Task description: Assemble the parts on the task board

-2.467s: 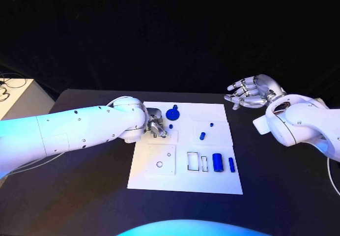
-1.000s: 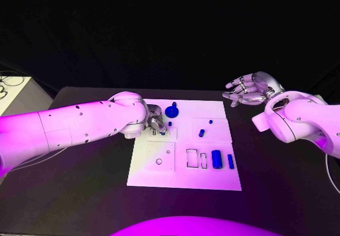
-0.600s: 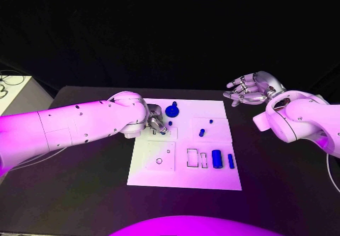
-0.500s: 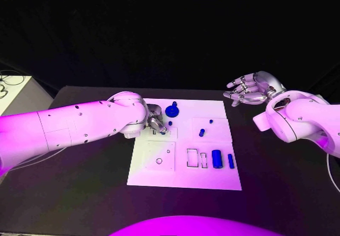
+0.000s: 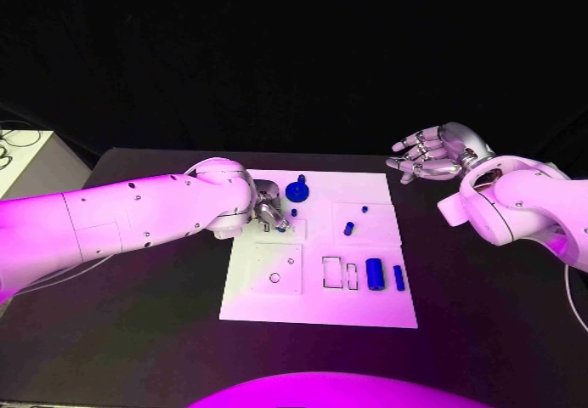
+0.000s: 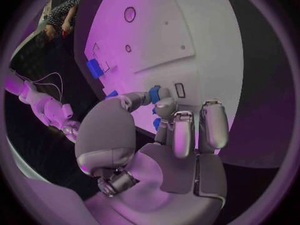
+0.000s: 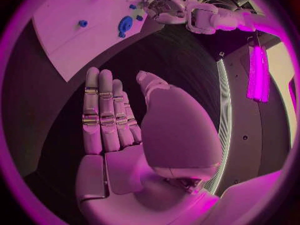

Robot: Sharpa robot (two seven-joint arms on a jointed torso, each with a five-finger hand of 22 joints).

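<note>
Task board (image 5: 321, 310) lying in middle of black table (image 5: 147, 340), blue parts on it. Left hand (image 6: 159, 135) pinching small blue part (image 6: 154, 93) over board's left side. Right hand (image 5: 432, 153) hovering spread wide, holding nothing, beside board's far right corner.

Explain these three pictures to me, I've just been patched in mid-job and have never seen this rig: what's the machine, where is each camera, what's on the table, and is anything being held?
It is a robot with two white arms ending in silver hands. One picture looks down from its head; the two round ones come from cameras behind each wrist.

On the black table lies the white task board, with small blue parts on it: a round knobbed part, a short peg, and two cylinders lying beside empty outlined slots.

The left hand is down on the board, pinching a small blue part between its fingertips. The right hand hovers off the board's far right corner, fingers apart, holding nothing.
</note>
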